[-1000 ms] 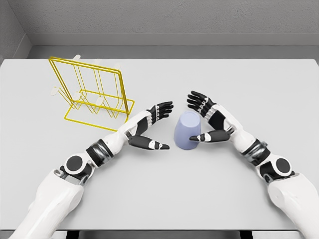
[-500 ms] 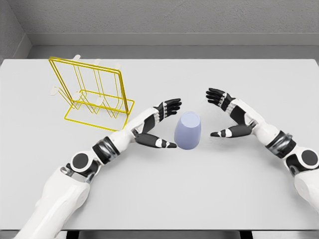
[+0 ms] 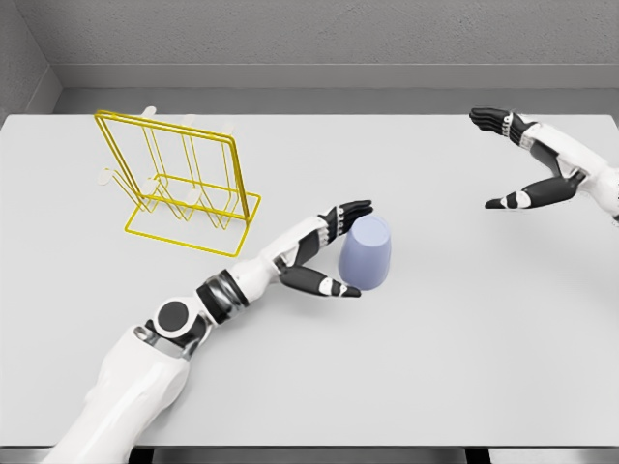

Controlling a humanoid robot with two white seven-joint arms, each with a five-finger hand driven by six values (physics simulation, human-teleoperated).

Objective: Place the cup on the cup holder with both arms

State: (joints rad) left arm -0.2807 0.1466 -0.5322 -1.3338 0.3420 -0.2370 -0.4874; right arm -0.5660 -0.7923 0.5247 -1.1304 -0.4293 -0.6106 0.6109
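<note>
Single head view, high up, angled down over the table [image 3: 464,367]. Faces the back wall [image 3: 319,39]. Whole tabletop fits.

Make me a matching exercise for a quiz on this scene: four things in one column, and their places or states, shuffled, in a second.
Things:
1. cup
2. cup holder
3. left robot hand
4. right robot hand

Places or states:
A. yellow wire rack standing at the table's far left
B. open, raised at the right edge, well away from the cup
C. lavender, mouth down near the table's middle
D. open, fingers and thumb on either side of the cup's left flank

Pairs: 1-C, 2-A, 3-D, 4-B
</note>
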